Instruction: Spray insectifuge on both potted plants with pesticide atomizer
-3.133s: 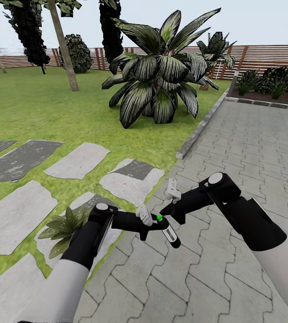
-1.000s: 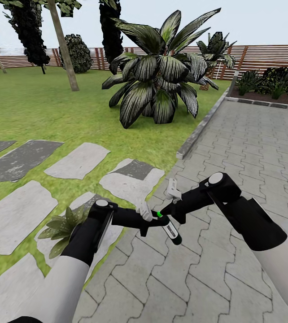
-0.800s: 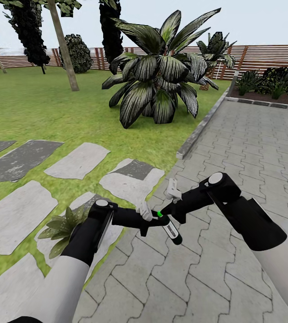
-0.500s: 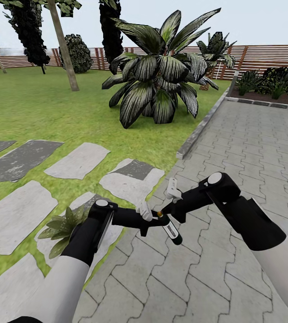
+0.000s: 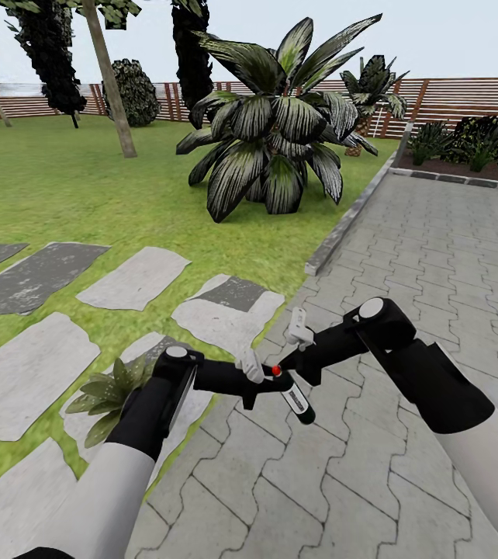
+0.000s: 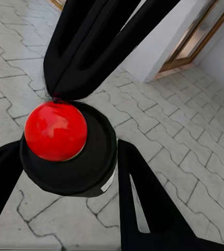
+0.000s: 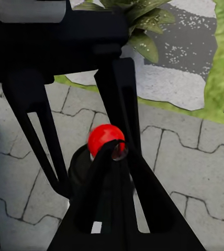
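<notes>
The pesticide atomizer is a small dark bottle with a white label, held slanted over the grey paving. Its round button shows red. My left gripper is shut on the bottle's neck, with a finger on either side. My right gripper is shut, and its joined fingertips rest against the red button. One potted plant, a low rosette of pointed green leaves, sits on a stepping stone beside my left forearm. Its leaves lie past the left gripper.
A big striped agave stands on the lawn ahead, with a palm trunk to its left and a slatted wooden fence behind. A stone kerb divides the lawn ahead from the paving.
The atomizer's button has turned from green through orange to red. Since three seconds ago both grippers and the bottle have shifted slightly; the camera has not moved.
</notes>
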You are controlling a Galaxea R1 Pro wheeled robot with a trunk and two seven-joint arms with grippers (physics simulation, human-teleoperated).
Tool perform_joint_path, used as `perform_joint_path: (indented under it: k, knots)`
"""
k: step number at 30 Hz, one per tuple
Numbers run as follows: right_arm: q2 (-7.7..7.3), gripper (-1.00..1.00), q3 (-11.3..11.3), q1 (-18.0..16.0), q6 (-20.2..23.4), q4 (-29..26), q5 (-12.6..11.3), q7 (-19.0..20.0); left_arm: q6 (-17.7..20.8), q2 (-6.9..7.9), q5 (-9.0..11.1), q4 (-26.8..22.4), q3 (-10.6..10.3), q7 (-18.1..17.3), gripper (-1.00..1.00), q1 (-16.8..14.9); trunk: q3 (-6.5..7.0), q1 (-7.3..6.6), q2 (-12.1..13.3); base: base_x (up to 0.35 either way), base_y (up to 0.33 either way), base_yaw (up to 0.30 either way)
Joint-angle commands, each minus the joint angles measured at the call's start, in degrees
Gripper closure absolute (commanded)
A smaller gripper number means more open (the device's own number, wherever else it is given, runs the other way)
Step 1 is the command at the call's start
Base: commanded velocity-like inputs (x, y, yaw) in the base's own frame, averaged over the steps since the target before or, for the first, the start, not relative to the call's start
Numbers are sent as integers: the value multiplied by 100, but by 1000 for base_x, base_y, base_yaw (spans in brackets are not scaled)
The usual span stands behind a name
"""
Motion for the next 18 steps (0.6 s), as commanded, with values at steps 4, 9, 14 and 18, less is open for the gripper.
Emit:
perform_joint_path:
  k: [4, 9, 14, 18]
  knots:
    - [-11, 100, 11, -11, 45, -14, 54, 57, 61, -4, -81, 46, 22, 36, 100, -3, -5, -1, -2, 0, 0, 0]
    - [-35, 100, 11, -13, 50, -23, 55, 72, 70, -4, -216, 94, 48, 470, 100, -50, -5, -1, -2, 0, 0, 0]
    - [-62, 100, 5, -13, 51, -25, 58, 75, 69, 32, -798, 155, 101, 587, 100, -110, -5, -1, -2, 0, 0, 0]
    - [-130, 100, 6, 4, 50, -40, 52, 84, 71, 440, -996, 173, 122, 768, 100, -116, -5, -1, -2, 0, 0, 0]
